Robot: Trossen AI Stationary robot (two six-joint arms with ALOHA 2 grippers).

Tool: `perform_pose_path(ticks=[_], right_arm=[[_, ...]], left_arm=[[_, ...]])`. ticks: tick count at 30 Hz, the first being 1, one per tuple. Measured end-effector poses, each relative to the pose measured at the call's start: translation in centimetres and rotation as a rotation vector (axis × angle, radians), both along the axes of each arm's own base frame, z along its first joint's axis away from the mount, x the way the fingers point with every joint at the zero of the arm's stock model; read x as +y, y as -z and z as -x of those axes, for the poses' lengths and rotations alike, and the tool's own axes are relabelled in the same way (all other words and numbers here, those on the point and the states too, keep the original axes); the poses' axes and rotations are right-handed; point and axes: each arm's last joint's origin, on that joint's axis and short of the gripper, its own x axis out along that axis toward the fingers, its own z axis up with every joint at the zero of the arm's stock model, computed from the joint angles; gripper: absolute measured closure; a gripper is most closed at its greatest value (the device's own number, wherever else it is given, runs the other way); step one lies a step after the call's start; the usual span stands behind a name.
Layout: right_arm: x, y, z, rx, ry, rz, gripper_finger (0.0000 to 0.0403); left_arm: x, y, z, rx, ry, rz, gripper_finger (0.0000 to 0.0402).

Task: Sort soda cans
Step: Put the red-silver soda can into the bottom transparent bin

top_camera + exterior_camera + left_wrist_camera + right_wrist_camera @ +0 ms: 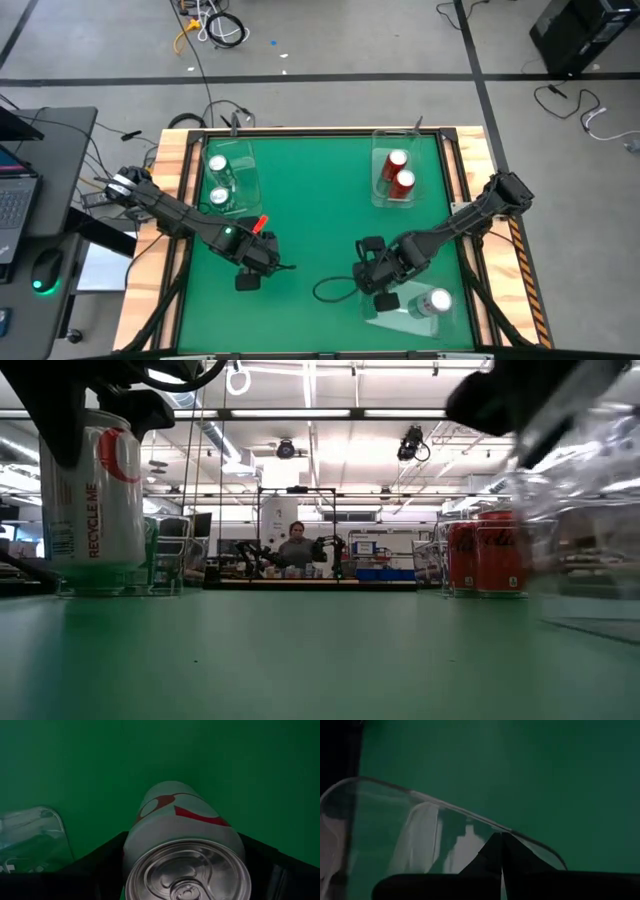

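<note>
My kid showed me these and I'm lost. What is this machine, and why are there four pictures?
It is a robot with two dark arms at a green table, sorting soda cans. One camera looks down from above, one sits at table level, and one rides on each wrist. Three clear trays hold two green cans, two red cans and one silver can. The left gripper is closed on a second silver can. The right gripper sits at the silver can's tray.

Two dark jointed arms, black cables, green light
</note>
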Motion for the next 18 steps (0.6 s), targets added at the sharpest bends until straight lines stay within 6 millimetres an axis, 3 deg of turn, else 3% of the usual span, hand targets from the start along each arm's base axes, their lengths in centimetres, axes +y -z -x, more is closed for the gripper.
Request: perform_pose_path(ticks=[18], right_arm=[[-7.6, -1.3, -5.1, -0.26, -0.068, 0.062, 0.0403]], left_arm=[[0.0, 0.0, -0.1, -0.01, 0.023, -0.012, 0.0106]])
